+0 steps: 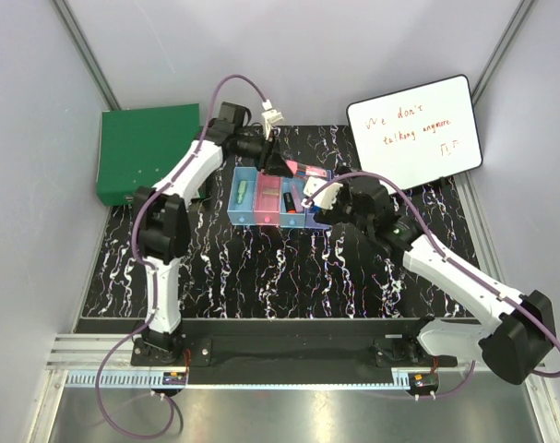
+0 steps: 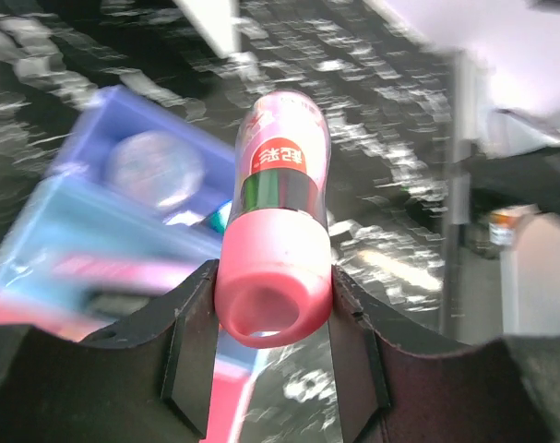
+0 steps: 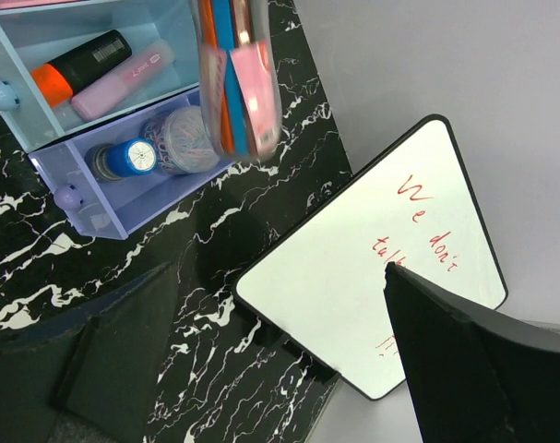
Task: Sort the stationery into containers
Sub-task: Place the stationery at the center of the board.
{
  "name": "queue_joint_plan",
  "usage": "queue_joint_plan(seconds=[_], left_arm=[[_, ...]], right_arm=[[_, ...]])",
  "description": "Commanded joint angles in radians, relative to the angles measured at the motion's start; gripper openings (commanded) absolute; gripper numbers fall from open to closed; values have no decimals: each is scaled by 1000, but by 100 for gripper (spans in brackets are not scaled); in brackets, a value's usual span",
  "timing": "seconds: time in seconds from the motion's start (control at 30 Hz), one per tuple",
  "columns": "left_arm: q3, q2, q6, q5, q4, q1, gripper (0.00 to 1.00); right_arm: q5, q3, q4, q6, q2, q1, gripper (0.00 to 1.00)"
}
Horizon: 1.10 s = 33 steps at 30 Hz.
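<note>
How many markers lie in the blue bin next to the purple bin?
2. A black marker with orange cap and a pink marker lie side by side, the pink nearer the purple bin. The blurred tube may hide more.

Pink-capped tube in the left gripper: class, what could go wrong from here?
The left gripper pinches the pink-capped tube only at its cap, so it could swivel or slip free.
The purple bin holds a round disc and a blue-capped item, so the tube may catch on the rim.
The open right gripper sits close beside the bins; arms might clash.
</note>
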Motion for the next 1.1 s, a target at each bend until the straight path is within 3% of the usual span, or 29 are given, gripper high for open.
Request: queue_joint_plan(seconds=[0.0, 0.77, 1.07], left_arm=[[-35, -143, 167, -132, -79, 1, 0], [-90, -312, 354, -359, -179, 8, 0], [-112, -367, 537, -514, -254, 7, 0]], right_arm=[[22, 35, 42, 19, -46, -20, 100], [17, -103, 91, -29, -99, -67, 100], [34, -120, 101, -33, -108, -102, 100]])
